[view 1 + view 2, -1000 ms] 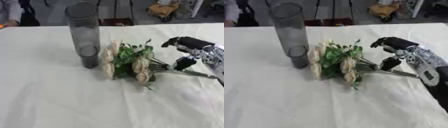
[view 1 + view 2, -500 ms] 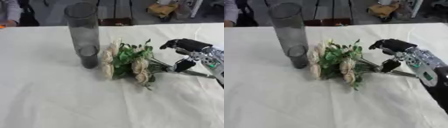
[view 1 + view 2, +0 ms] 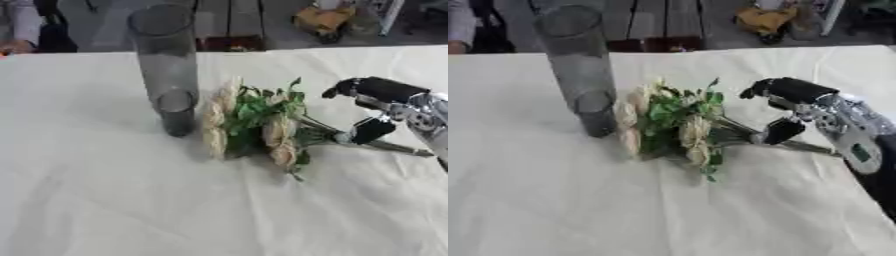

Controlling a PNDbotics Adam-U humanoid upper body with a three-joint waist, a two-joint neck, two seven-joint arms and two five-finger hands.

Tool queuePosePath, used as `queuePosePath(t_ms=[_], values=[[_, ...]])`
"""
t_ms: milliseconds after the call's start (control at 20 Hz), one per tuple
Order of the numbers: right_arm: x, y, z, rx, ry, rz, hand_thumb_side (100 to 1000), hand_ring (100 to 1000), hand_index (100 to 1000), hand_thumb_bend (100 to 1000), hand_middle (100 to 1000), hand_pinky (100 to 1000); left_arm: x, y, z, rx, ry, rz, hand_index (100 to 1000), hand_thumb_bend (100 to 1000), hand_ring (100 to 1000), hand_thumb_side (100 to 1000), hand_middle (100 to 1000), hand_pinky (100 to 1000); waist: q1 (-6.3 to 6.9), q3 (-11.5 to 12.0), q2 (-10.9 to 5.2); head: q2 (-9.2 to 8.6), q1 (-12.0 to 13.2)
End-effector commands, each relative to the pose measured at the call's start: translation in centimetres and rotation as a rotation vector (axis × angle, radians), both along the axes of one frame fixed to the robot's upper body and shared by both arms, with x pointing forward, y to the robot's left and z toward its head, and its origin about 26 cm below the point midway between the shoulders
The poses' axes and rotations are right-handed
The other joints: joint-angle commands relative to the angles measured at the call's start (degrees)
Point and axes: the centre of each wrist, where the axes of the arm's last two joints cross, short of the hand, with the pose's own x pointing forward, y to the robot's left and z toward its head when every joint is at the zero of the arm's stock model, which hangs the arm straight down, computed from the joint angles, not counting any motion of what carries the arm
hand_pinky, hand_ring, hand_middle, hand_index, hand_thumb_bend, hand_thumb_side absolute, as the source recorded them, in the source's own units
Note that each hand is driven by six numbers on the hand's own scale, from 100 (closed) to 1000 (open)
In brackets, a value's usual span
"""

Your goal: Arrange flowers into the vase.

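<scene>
While my right hand [image 3: 798,107] hangs over the stems [image 3: 798,146] with its fingers arched above them and the thumb down at their level, it has not closed on anything, so I count it as released and the flowers [image 3: 667,127] as not yet mine. The bunch lies flat on the white tabletop [image 3: 579,200], blooms pointing toward the vase [image 3: 579,70] and just beside its base, stems trailing out to my right under my palm. The tall grey glass vase stands upright at the far left of the bunch. My left hand shows in neither view. The risks I judge from here are several. If I close only on the top stems, the bunch may split and leave part lying on the cloth. If I press down as I close, the stems may roll or slide, and the cloth may wrinkle with them. Since the blooms lie so near the vase, any shove toward my left could knock that narrow, tall glass over. Lifting by the stem ends may also let the heavy heads droop and catch the rim.
</scene>
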Motion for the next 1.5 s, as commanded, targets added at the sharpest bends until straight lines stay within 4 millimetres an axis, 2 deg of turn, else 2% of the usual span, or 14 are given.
queuePosePath(t_ms=[50, 550, 1500], values=[[-0.5, -0.7, 1.7, -0.011, -0.030, -0.012, 437, 932, 916, 447, 811, 799, -0.2, 0.1, 0.8, 0.011, -0.025, -0.001, 959, 100, 889, 1000, 951, 721, -0.04, -0.03, -0.75, -0.63, 0.06], [-0.3, -0.6, 0.6, -0.002, 0.022, -0.007, 418, 935, 917, 471, 811, 798, -0.2, 0.0, 0.8, 0.007, -0.025, -0.004, 959, 100, 889, 1000, 951, 721, 0.02, 0.13, -0.44, -0.63, -0.11], [1.4, 0.5, -2.2, -0.041, 0.034, -0.004, 381, 910, 892, 431, 789, 786, -0.1, -0.1, 0.8, 0.002, -0.023, -0.017, 959, 100, 889, 1000, 951, 721, 0.22, 0.75, -0.02, -0.99, -0.76]])
